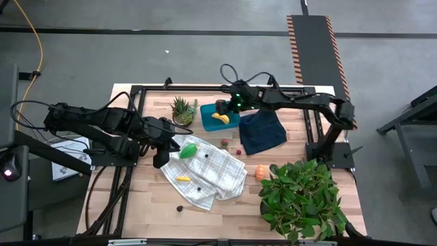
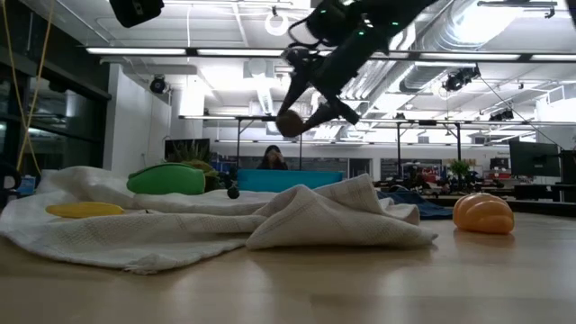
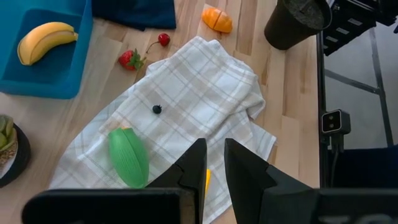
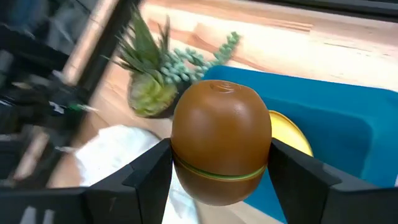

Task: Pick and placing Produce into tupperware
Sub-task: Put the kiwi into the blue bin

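Note:
The teal tupperware (image 1: 231, 123) stands at the table's far middle with a yellow banana (image 1: 220, 117) inside. My right gripper (image 1: 222, 107) hangs over its left end, shut on a brown egg-shaped produce piece (image 4: 221, 146). On the white checked cloth (image 1: 212, 171) lie a green piece (image 1: 188, 150), a small yellow piece (image 1: 182, 178) and a dark berry (image 1: 205, 155). An orange piece (image 1: 261, 171) and red berries (image 1: 224, 143) rest on bare wood. My left gripper (image 1: 160, 156) hovers shut over the cloth's left edge, touching nothing. My right gripper pinches the brown piece between its two fingers, one on each opposite side (image 4: 177, 158), across its widest part. The fingers slant down from the table's right side. The piece hangs clear (image 2: 290, 123) above the tupperware, its rounded end pointing past the fingertips.
A small spiky potted plant (image 1: 182, 111) stands just left of the tupperware. A navy cloth (image 1: 263, 131) lies to its right. A big leafy plant (image 1: 300, 198) fills the near right corner. One dark berry (image 1: 179, 208) lies near the table's front edge.

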